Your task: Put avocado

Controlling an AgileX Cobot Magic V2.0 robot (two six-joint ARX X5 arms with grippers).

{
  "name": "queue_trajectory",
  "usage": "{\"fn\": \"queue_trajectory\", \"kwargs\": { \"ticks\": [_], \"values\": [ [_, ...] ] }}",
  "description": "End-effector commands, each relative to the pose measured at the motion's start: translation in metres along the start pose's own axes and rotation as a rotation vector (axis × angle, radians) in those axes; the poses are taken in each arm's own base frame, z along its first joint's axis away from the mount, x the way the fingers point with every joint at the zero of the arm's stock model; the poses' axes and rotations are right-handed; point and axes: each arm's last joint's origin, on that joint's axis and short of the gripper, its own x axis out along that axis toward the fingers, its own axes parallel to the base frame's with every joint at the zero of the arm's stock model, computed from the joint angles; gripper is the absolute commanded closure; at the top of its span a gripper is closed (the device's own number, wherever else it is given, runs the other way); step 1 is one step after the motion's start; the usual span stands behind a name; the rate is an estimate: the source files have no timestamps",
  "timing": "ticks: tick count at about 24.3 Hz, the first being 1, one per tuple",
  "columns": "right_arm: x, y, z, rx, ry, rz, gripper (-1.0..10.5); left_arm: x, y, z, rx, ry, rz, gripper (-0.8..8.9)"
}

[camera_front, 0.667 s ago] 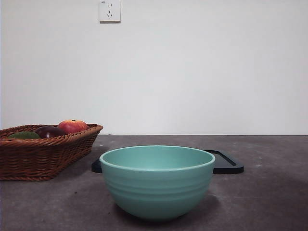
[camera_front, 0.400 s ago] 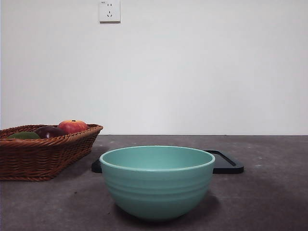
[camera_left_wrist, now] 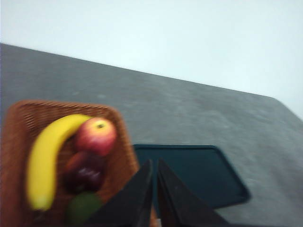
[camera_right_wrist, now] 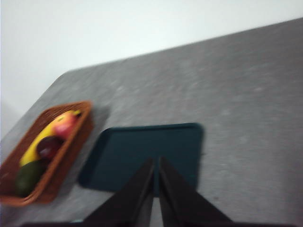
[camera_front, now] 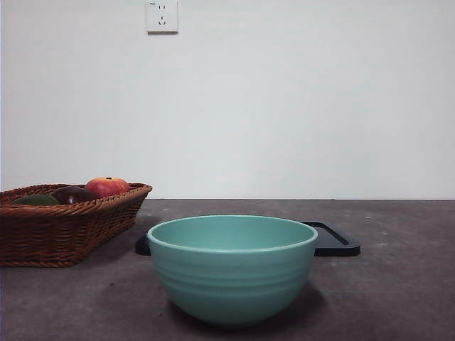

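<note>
Only the wrist views revealed the one banana (camera_left_wrist: 45, 158) in the wicker basket (camera_front: 71, 231), beside one apple (camera_left_wrist: 94, 136), one purple fruit (camera_left_wrist: 84, 172) and the avocado (camera_left_wrist: 83, 209). Only the front view showed the single teal bowl (camera_front: 232, 268) before the one dark tray (camera_right_wrist: 147, 153). Both left gripper (camera_left_wrist: 155, 163) and right gripper (camera_right_wrist: 156, 161) held their fingers closed, empty, above the worktop (camera_front: 398, 284).

No visible change across the front view's frames.
</note>
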Motion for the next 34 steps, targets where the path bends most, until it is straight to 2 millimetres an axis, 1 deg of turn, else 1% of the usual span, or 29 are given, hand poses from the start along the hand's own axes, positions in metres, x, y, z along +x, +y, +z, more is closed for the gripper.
{"fn": "queue_trajectory", "kwargs": {
  "ticks": [1, 4, 6, 11, 14, 18, 20, 21, 22, 23, 24, 25, 26, 27, 33, 34],
  "values": [
    [0.004, 0.010, 0.017, -0.052, 0.048, 0.053, 9.4, 0.011, -0.005, 0.021, 0.000, 0.049, -0.102, 7.97],
    [0.010, 0.018, 0.027, -0.091, 0.129, 0.086, 9.4, 0.024, -0.009, 0.037, -0.017, 0.118, -0.225, 7.97],
    [0.014, 0.022, 0.032, -0.126, 0.176, 0.096, 9.4, 0.032, -0.011, 0.045, -0.038, 0.172, -0.272, 7.97],
    [0.016, 0.029, 0.041, -0.178, 0.259, 0.107, 9.3, 0.045, -0.016, 0.059, -0.058, 0.319, -0.313, 7.97],
    [0.014, 0.033, 0.045, -0.171, 0.276, 0.147, 9.3, 0.043, -0.019, 0.063, -0.064, 0.408, -0.305, 7.96],
    [0.010, 0.034, 0.044, -0.167, 0.287, 0.162, 9.3, 0.038, -0.021, 0.060, -0.074, 0.452, -0.300, 7.93],
    [0.008, 0.033, 0.041, -0.158, 0.309, 0.154, 9.3, 0.036, -0.020, 0.057, -0.095, 0.487, -0.290, 7.42],
    [0.008, 0.033, 0.040, -0.155, 0.319, 0.149, 9.1, 0.036, -0.020, 0.056, -0.103, 0.501, -0.286, 6.58],
    [0.008, 0.033, 0.039, -0.152, 0.327, 0.146, 8.4, 0.035, -0.020, 0.055, -0.109, 0.512, -0.284, 5.47],
    [0.008, 0.032, 0.039, -0.151, 0.329, 0.145, 7.2, 0.035, -0.020, 0.054, -0.112, 0.516, -0.283, 4.36],
    [0.008, 0.032, 0.039, -0.151, 0.328, 0.144, 5.8, 0.035, -0.020, 0.054, -0.111, 0.515, -0.283, 3.38],
    [0.008, 0.032, 0.039, -0.152, 0.327, 0.140, 4.8, 0.035, -0.020, 0.055, -0.108, 0.510, -0.284, 2.92],
    [0.008, 0.032, 0.039, -0.153, 0.325, 0.136, 4.1, 0.036, -0.020, 0.056, -0.100, 0.501, -0.287, 2.74],
    [0.008, 0.032, 0.039, -0.153, 0.325, 0.135, 4.0, 0.036, -0.020, 0.056, -0.098, 0.497, -0.288, 2.74],
    [0.008, 0.032, 0.039, -0.152, 0.326, 0.137, 4.0, 0.036, -0.020, 0.056, -0.081, 0.496, -0.286, 2.84],
    [0.008, 0.032, 0.039, -0.152, 0.327, 0.141, 4.0, 0.036, -0.019, 0.055, -0.064, 0.495, -0.251, 2.84]
  ]
}}
